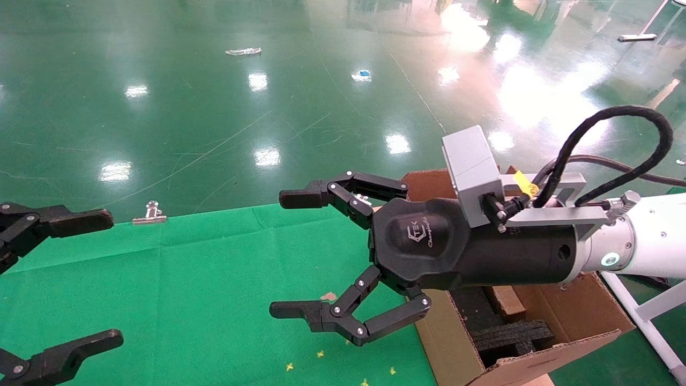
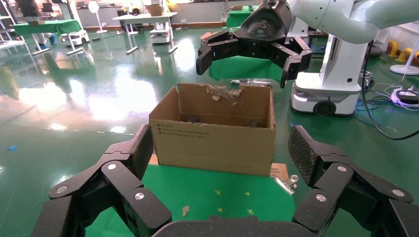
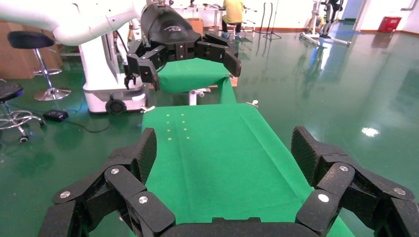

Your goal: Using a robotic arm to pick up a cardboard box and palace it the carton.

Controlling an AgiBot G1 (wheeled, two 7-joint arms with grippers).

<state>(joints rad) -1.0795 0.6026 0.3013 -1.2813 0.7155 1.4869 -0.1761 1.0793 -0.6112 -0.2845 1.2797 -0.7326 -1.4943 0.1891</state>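
Head view shows my right black two-finger gripper spread wide and empty, pointing left over the green cloth table. A reddish-brown cardboard box lies behind it inside the tan corrugated carton. Left gripper parked, likewise spread.

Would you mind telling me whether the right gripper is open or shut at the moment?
Open. In the head view the right gripper has its two fingers spread wide apart with nothing between them, beside the carton.

Head looks down; wrist cameras face each other.
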